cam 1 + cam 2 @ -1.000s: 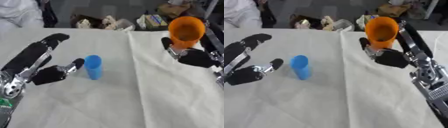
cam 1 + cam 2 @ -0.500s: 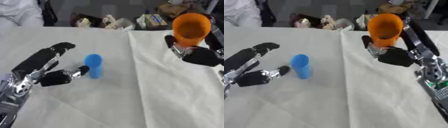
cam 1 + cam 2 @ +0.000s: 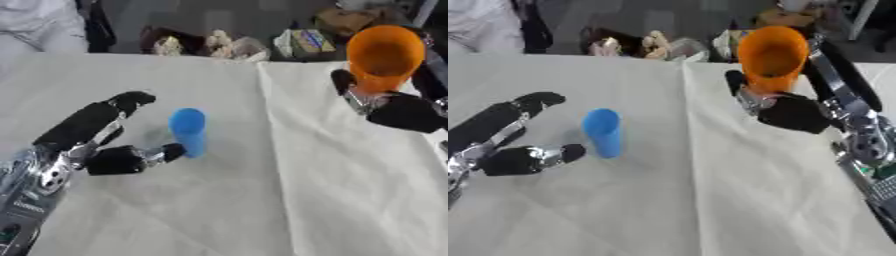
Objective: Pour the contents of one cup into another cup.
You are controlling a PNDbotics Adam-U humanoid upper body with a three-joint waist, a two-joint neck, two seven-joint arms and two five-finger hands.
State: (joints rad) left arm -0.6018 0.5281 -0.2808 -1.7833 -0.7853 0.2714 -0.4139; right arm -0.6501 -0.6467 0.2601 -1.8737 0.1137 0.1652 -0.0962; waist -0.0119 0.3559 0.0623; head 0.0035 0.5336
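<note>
right hand (image 3: 794, 112) gripping orange cup (image 3: 773, 59), raised | left hand (image 3: 105, 142) spread wide, thumb at blue cup (image 3: 188, 131) | upright on desk (image 3: 262, 200)

Open left robot hand (image 3: 103, 145) flanking upright blue cup (image 3: 188, 132), right robot hand (image 3: 394, 107) gripping raised orange cup (image 3: 383, 57)
</note>
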